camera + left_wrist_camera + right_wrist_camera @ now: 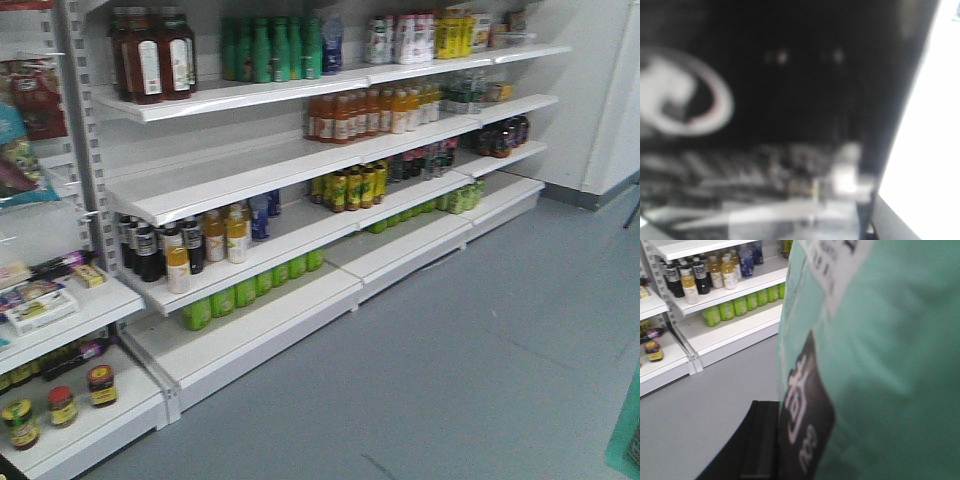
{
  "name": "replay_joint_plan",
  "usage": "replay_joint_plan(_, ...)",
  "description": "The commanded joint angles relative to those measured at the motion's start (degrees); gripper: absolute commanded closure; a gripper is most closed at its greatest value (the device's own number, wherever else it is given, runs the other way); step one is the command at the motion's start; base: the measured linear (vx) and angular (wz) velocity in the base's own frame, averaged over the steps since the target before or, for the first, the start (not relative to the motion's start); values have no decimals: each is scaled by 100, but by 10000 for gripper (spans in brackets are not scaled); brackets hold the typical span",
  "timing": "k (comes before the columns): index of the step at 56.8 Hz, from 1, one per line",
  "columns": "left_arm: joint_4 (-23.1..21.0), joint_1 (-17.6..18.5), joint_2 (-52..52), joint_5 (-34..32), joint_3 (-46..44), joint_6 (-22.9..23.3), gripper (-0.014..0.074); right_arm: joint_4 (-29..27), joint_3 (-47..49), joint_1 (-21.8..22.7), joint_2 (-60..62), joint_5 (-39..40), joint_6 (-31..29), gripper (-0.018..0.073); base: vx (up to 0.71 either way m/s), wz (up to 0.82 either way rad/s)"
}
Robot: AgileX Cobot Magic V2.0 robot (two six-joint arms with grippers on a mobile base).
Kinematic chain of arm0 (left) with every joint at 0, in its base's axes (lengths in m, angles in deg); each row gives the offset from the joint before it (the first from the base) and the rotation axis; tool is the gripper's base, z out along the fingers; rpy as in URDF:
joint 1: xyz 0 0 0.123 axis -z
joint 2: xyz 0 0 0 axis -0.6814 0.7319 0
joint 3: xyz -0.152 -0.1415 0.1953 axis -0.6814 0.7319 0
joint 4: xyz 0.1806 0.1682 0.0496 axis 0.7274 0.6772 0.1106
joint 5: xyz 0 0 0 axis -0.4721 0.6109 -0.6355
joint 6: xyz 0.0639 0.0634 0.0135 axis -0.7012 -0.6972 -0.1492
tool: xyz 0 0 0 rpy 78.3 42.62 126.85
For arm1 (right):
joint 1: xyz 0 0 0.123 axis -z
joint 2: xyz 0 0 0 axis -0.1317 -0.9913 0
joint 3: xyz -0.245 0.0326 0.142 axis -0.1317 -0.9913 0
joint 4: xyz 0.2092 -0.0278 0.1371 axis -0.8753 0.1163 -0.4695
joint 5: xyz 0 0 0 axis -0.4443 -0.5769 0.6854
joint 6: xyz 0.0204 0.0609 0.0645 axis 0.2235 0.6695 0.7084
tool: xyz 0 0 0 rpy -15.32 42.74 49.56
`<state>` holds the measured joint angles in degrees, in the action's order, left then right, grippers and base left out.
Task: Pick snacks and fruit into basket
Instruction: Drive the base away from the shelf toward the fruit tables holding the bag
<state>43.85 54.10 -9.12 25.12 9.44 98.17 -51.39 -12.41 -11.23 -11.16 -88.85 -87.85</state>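
At the far left of the shelf rack [250,185] hang bagged snacks, a red pouch [35,95] above a hanging teal pouch [18,150], with flat boxes [40,305] on the board below them; no fruit and no basket can be made out for certain in any view. The left wrist view is filled by a dark box face [790,100] with a pale oval mark, blurred because it lies right against the lens. The left pincer itself does not show, so I cannot tell whether it is spread or pinching the box. Such a carton is probably light and stiff, with slick printed faces that dent in the middle, so it is best taken across its narrow sides near an edge, with a modest squeeze. In the right wrist view, out from the rack over the grey floor [695,405], a close teal pouch [880,365] with a dark label [802,425] covers the right half. A black part [757,445] shows below it, perhaps a finger of the right pincer, but I cannot tell its state. The pouch is likely light, soft, slippery film; take it by the flat sealed seam, not the puffed belly
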Motion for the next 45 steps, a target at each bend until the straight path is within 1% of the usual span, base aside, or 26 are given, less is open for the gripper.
replay_joint_plan(1,17,-2,7,-583,-193,3,600,46,176,-19,-8,534,0,559,0,-64)
replay_joint_plan(24,17,-2,7,-583,-193,3,600,46,176,-19,-3,529,0,559,3,-65)
replay_joint_plan(45,17,-2,7,-588,-193,3,600,46,176,-19,-3,515,0,559,10,-74)
